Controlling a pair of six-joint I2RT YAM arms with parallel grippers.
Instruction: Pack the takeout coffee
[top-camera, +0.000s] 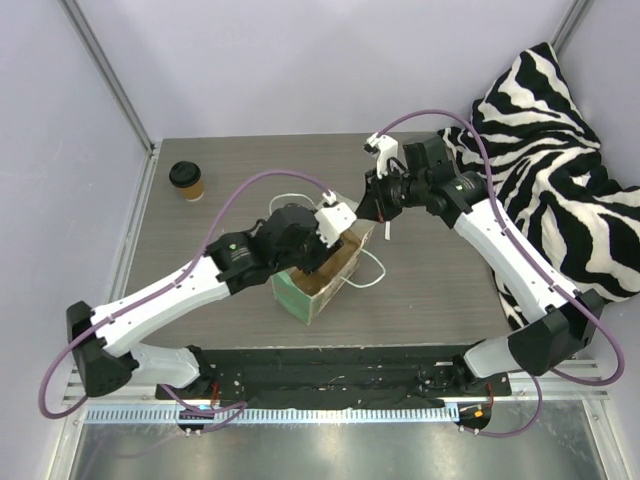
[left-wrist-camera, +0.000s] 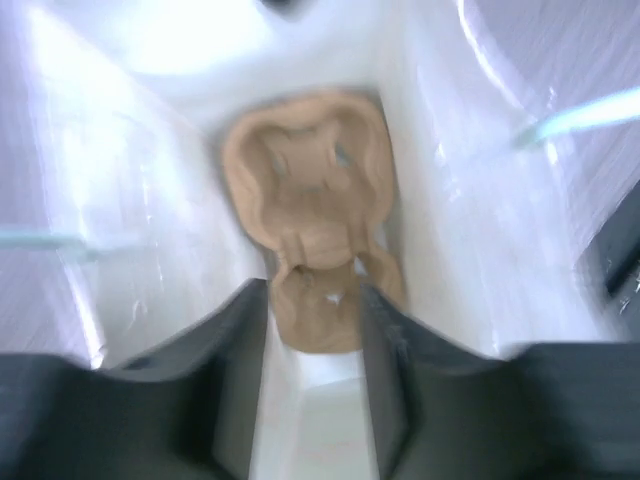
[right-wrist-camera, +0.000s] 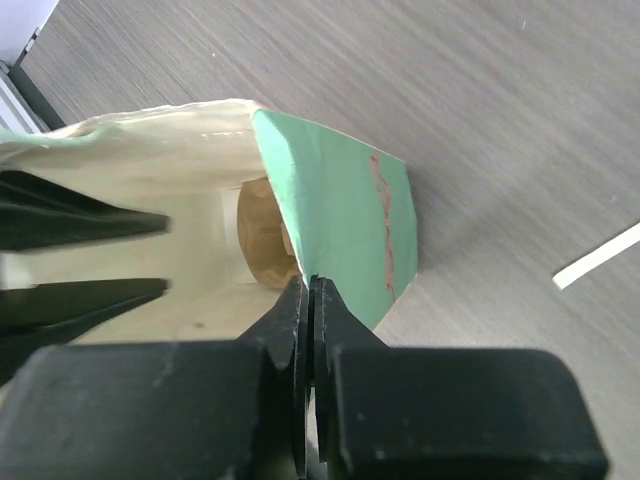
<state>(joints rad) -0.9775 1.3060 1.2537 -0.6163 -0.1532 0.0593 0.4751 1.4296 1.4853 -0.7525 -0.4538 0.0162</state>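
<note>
The worktop (top-camera: 440, 300) is carrying the whole job, with a zebra-striped blanket (top-camera: 540, 150) lying bunched at its far right corner, out of the way. At the middle, the mint-green paper bag (top-camera: 300, 298) is standing with its mouth upward. The right gripper (right-wrist-camera: 310, 290) is clenching the bag's rim between its closed fingers, seemingly to hold the mouth wide and stop the bag from toppling while the other arm works inside.

The left arm is reaching down into the bag. The left gripper (left-wrist-camera: 310, 290) is hanging there with its fingers parted, and as far as the blurred wrist view shows it is grasping nothing. Just beyond its tips, the moulded-pulp carrier (left-wrist-camera: 305, 190) is lying on the bag's floor between the white inner walls, probably placed first so that a cup has a seat and cannot tip.

The takeout coffee (top-camera: 187, 180) is standing upright with its black lid on, near the far left corner of the worktop and well apart from the bag and both grippers. By my reckoning the packing of the cup itself is not yet begun.
</note>
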